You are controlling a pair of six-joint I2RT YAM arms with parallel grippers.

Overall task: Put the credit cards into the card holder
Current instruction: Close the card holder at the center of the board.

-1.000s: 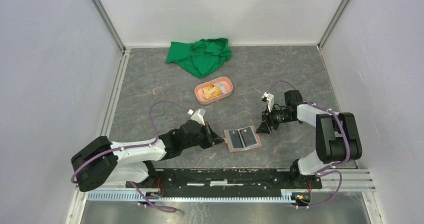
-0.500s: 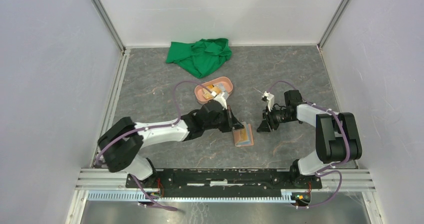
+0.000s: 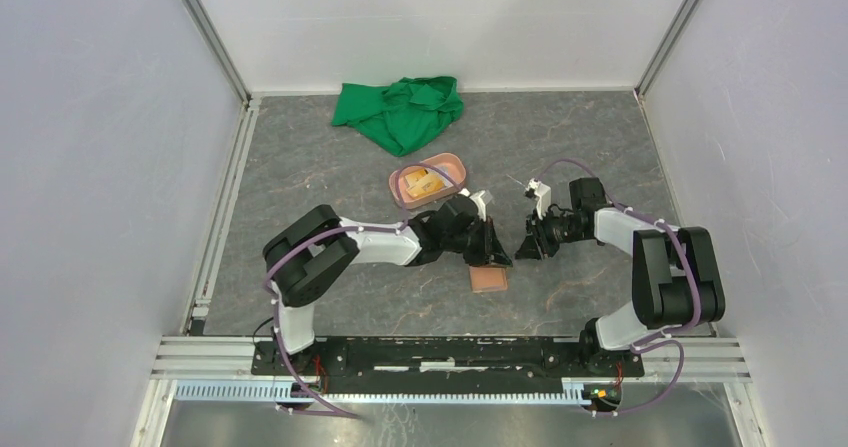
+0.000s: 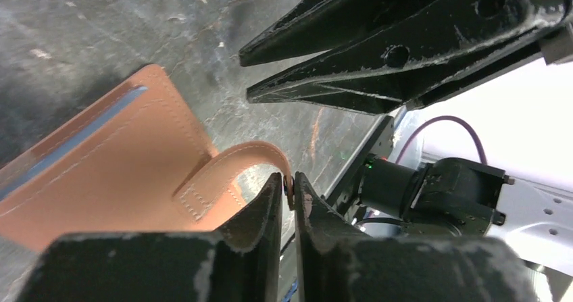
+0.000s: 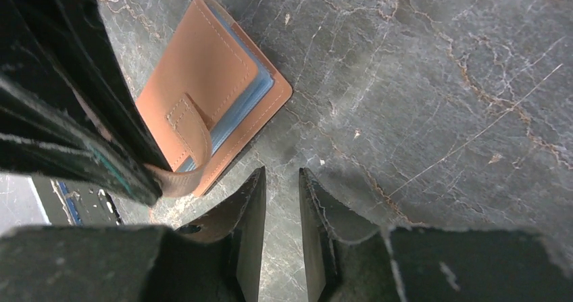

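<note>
While the left claw point(image 4: 289, 188) pinches the tab point(image 4: 236, 160) of the folded card holder point(image 4: 115, 167), nearly closed on it, the right claw point(image 5: 282, 207) hovers just to its right; narrowly parted, empty.

Folded shut, the wallet point(image 5: 196, 65) hides its cards but for a blue edge point(image 5: 248, 101), and the tip of its tab point(image 4: 236, 163) is lost between the fingers of the left gripper point(image 4: 288, 188).

White arms point(image 3: 370, 239), purple cables point(image 3: 563, 164), scuffed black left claw point(image 4: 289, 184), right claw point(image 5: 282, 175).
</note>
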